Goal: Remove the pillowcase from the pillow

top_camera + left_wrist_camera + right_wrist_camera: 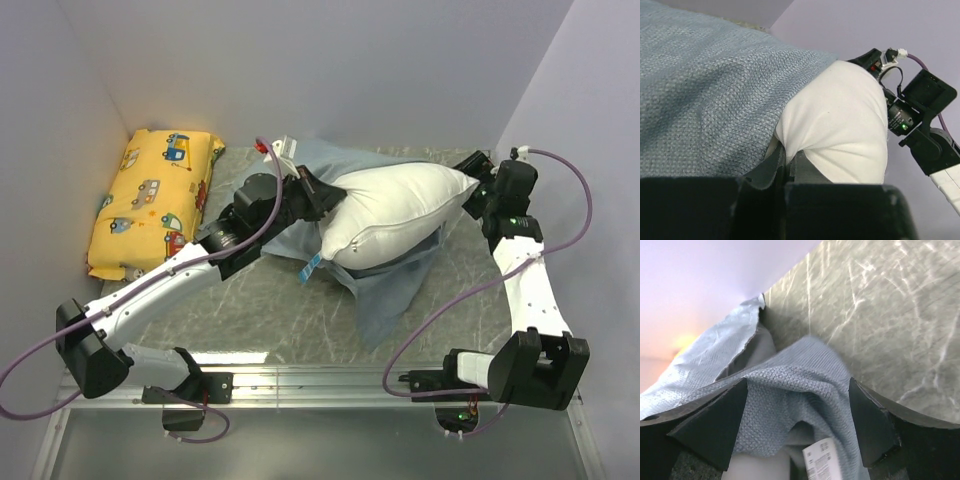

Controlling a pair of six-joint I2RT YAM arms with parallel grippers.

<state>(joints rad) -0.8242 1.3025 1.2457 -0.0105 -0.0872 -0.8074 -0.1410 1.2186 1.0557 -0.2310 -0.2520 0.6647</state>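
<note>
The white pillow (400, 212) is held up above the middle of the table, mostly bare, over the blue-grey pillowcase (392, 292), which spreads out under and behind it. A small blue-white tag (310, 268) hangs at the pillow's near left edge. My left gripper (322, 196) is shut on a pinch of the pillow's left end; in the left wrist view the gripper (786, 161) holds the white pillow (840, 125) beside the pillowcase (705, 100). My right gripper (472, 196) is at the pillow's right corner, open, with a fold of pillowcase (790, 390) and a white label (821, 459) between its fingers (715, 425).
A yellow vehicle-print cushion (155, 200) lies at the far left against the wall. Grey walls close in the back and both sides. The marble table top (260, 310) shows in front of the pillow. A metal rail (320, 380) runs along the near edge.
</note>
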